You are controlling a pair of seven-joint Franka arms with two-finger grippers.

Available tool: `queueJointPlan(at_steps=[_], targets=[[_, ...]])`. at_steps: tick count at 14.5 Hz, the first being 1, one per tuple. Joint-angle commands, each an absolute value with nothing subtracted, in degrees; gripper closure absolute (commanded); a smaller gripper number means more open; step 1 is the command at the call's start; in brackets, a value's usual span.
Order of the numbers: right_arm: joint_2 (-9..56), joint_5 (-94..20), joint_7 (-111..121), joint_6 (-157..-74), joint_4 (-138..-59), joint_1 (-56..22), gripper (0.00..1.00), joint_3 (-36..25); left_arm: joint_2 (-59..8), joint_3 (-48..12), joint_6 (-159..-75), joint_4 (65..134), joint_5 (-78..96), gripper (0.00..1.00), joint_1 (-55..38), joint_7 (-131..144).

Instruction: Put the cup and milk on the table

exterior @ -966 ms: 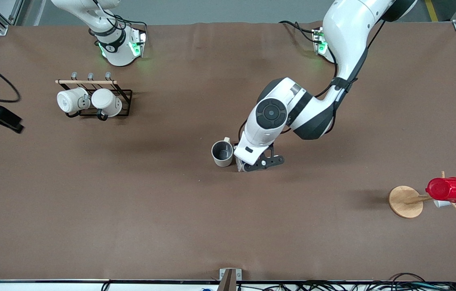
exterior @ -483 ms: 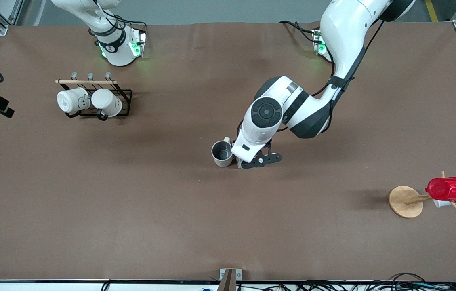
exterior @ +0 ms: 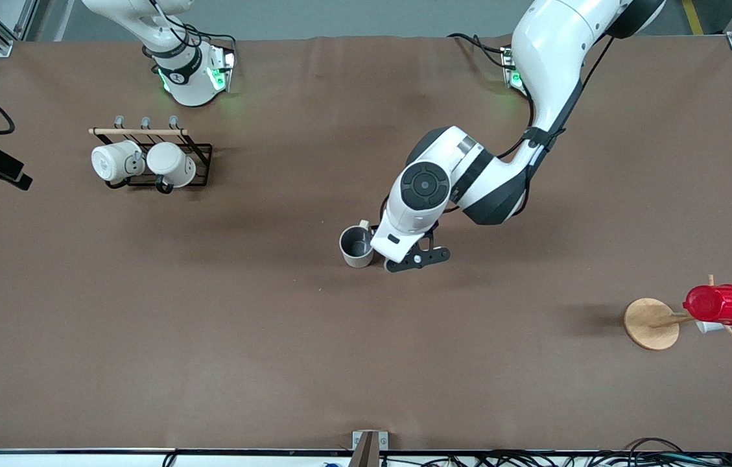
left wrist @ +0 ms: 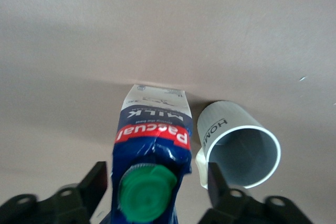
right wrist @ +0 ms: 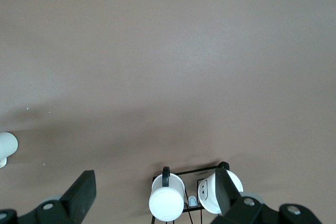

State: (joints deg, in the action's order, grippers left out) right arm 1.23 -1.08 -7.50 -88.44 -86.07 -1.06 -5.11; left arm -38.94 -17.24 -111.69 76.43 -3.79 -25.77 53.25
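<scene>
Hanging over the rack point(right wrist: 178, 174) with its fingers point(right wrist: 84, 192) spread and nothing between them, the right gripper point(right wrist: 155, 200) is judged to be waiting; two white mugs point(exterior: 171, 163) are counted on that rack. Toward the middle of the table point(exterior: 210, 337), one cup point(exterior: 356, 246) is stood upright, handle side close to the carton. Just beside it one milk point(left wrist: 152, 150) is seen upright on the tabletop between the fingers point(left wrist: 94, 182) of the left gripper point(left wrist: 155, 190), which are parted with a gap at each side, so the carton is judged to be set down and released. One red cup point(exterior: 719, 304) is hung on a wooden stand point(exterior: 649, 323).
</scene>
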Motion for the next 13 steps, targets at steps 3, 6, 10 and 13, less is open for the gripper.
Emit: queueJointPlan(at_steps=[3, 6, 10, 13], targets=[[0.70, -2.11, -7.65, -87.89, -86.40, -0.97, 0.00, -5.01, -28.85, -16.61, -107.42, 76.03, -9.83, 0.00, -18.83, 50.47], [0.70, -1.41, -5.55, -86.57, -86.13, -0.97, 0.00, -5.10, -22.79, -16.61, -103.90, 76.46, -13.44, 0.00, -11.72, 40.03], [0.70, -1.32, -3.43, -85.87, -86.04, -0.79, 0.00, -5.19, -16.19, -17.14, -95.48, 76.64, -12.58, 0.00, -4.49, 25.78], [0.70, -1.41, -3.34, -85.78, -86.04, -0.79, 0.00, -5.19, -11.62, -17.23, -91.76, 78.48, -10.73, 0.00, -1.60, 19.87]])
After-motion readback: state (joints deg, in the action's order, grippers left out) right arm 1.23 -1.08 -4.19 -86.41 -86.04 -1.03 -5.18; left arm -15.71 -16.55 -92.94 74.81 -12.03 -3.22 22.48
